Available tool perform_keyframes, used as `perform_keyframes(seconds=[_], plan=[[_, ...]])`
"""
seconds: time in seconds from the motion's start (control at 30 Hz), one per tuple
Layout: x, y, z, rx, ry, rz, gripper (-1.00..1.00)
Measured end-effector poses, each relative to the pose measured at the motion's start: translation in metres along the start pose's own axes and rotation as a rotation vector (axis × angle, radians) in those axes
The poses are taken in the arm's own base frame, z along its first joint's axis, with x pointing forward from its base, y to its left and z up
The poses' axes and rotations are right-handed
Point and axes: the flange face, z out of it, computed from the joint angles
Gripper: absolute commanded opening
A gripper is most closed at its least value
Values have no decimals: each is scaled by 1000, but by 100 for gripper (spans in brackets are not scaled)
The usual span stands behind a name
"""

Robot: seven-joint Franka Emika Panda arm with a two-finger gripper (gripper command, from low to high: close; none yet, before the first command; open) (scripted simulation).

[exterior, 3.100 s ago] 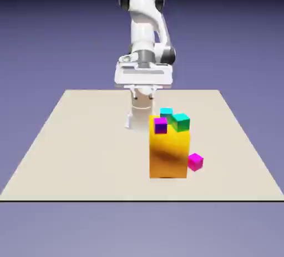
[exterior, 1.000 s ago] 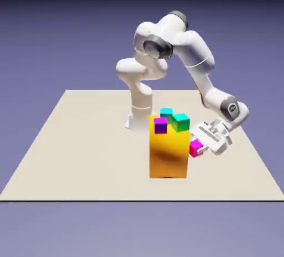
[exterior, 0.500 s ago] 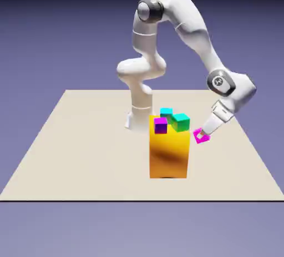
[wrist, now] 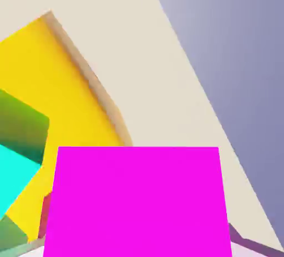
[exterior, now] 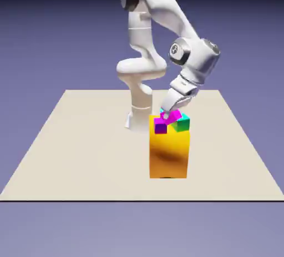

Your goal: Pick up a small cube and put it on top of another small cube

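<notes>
Since the earlier frame, the white two-finger tool [exterior: 167,116] has carried the small bright magenta-pink cube [exterior: 175,117] from right of the tall orange block [exterior: 169,156] to above its top. The tool is clamped on the cube, which looks tilted in the exterior view. Around it on the block sit a darker purple cube [exterior: 160,126], near left; a green cube [exterior: 183,123], right; and a cyan cube [exterior: 161,110], far side, mostly hidden. Transfer seems in hand; next calls for levelling and centring over the chosen cube, then lowering. Which cube is the target, and whether any touch, I can't tell.
</notes>
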Motion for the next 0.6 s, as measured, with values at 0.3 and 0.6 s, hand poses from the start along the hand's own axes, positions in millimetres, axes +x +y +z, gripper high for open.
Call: perform_keyframes(seconds=[0.3,0.6], plan=[[-89,-91,-24,-529,-16,-606,-100],[-94,-92,27,-611,-14,-676,100]])
